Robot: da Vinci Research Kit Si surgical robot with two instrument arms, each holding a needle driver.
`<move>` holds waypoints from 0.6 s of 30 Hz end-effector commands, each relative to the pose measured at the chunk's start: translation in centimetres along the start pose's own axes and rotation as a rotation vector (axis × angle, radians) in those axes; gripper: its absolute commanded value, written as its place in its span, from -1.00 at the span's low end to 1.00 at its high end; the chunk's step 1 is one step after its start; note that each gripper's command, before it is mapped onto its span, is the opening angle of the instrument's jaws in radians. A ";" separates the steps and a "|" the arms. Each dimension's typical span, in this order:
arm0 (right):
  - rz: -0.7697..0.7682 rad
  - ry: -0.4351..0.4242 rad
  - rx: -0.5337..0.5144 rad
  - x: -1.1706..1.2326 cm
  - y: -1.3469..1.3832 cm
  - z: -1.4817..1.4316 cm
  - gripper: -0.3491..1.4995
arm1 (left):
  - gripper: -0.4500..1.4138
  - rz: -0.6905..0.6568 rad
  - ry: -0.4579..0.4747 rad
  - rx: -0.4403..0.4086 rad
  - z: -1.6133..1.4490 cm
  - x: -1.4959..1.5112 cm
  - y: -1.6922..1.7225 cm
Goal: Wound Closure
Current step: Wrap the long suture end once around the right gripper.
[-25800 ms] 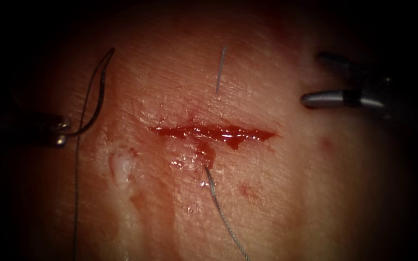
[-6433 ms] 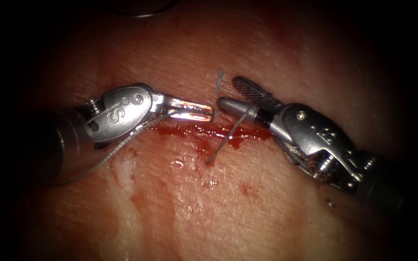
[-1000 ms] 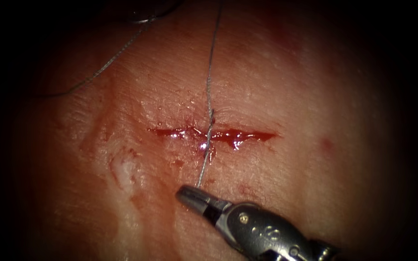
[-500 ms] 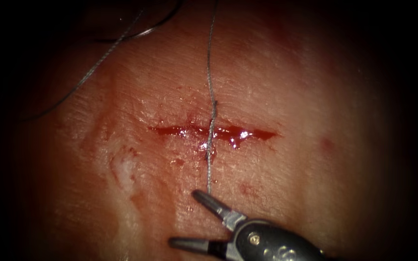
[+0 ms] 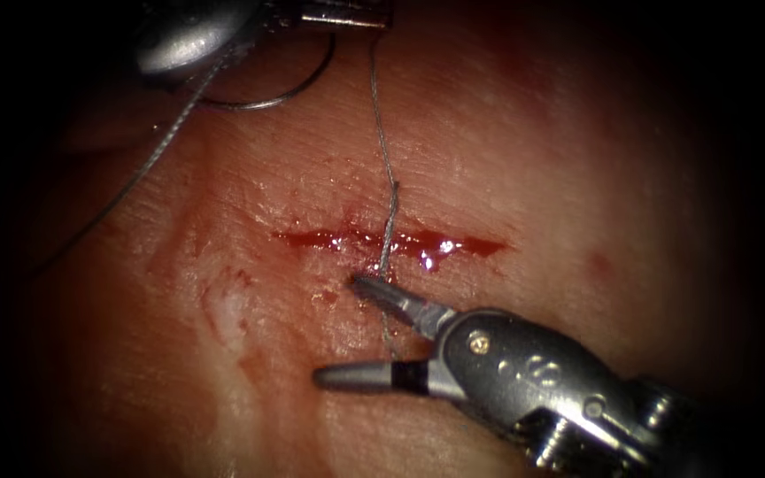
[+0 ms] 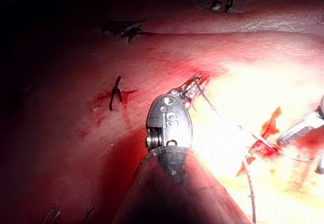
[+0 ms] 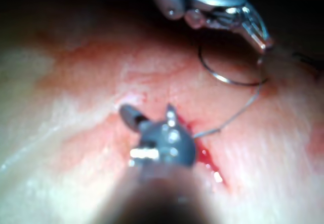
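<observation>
Tissue: we saw pale pink pork-belly tissue (image 5: 577,177), its short red cut (image 5: 391,241) crossed by thin grey thread (image 5: 386,226).
Left tool (image 5: 347,13): jaws clamped on the thread above the cut; curved steel needle (image 5: 267,102) lay free beside it.
Right tool (image 5: 360,332): jaws apart, empty, straddling the thread's lower end.
Risk: we judged a hard pull could tear the stitch out.

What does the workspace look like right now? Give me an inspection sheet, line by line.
Surface: tissue, its cut holding red fluid.
Job's things: thread crosses the cut; needle lies out of the tissue above the cut, toward the left.
Clutter: older dark stitches elsewhere on the tissue.
Grippers: left pincer shut on the thread; right pincer open, holding nothing, straddling the thread end below the cut.
Cables: nothing seen.
Surroundings: nothing seen.
</observation>
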State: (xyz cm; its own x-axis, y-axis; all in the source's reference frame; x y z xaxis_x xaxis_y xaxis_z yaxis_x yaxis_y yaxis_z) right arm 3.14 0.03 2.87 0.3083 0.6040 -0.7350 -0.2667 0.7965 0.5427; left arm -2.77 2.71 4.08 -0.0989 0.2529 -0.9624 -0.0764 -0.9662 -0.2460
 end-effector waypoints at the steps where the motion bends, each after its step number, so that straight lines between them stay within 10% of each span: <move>1: -0.013 0.004 -0.006 0.05 0.21 0.08 0.45 | -1.00 0.006 0.005 -0.004 0.03 0.00 -0.04; 12: -0.071 0.029 0.004 -0.01 1.02 0.44 -0.13 | -1.00 0.020 0.025 -0.040 -0.06 0.14 0.46; 18: -0.089 0.050 0.048 0.01 1.02 0.54 -0.42 | -1.00 0.018 0.028 -0.048 -0.07 0.07 0.65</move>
State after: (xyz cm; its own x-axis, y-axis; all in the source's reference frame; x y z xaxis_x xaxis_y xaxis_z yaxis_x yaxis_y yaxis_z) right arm 3.29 0.80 3.62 0.2866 0.5335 -0.7958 -0.1943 0.8457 0.4970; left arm -2.71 2.01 3.79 -0.0734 0.2409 -0.9678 -0.0269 -0.9705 -0.2395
